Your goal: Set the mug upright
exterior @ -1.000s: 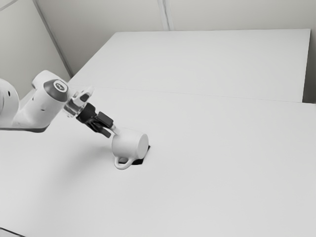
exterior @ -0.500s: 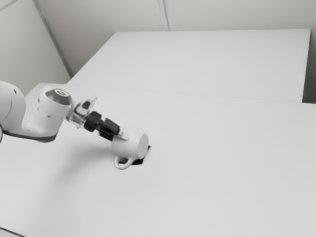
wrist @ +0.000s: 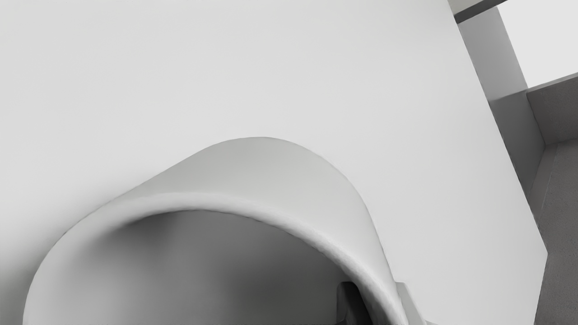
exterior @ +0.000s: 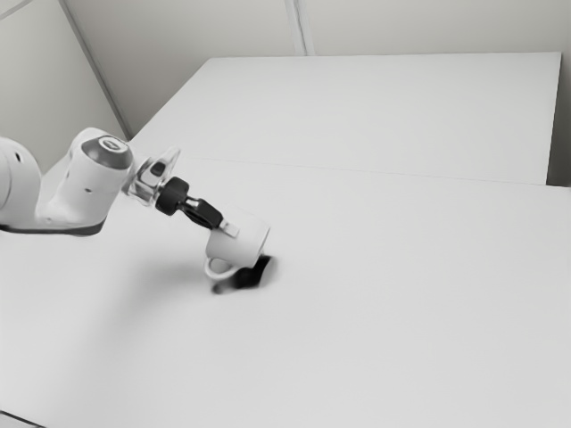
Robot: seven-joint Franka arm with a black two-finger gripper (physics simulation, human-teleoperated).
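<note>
In the exterior view my gripper (exterior: 227, 226) reaches down to the white mug (exterior: 241, 241), which hangs tilted just above its dark shadow, handle toward the table. In the wrist view the mouth of the mug (wrist: 280, 167) faces my hand. One finger of the gripper (wrist: 377, 298) is inside the mug and the other outside, so the wall near the rim is pinched between them. The mug's base points away from my hand.
A broad white table (exterior: 375, 294) lies under the mug, with a seam running across it. The wrist view shows the table's edge and a darker floor (wrist: 564, 225) beyond it.
Since the earlier frames my fingers have closed on the mug's wall. The mug has risen a little from the table and its tilt has changed, with the shadow now separate beneath it.
</note>
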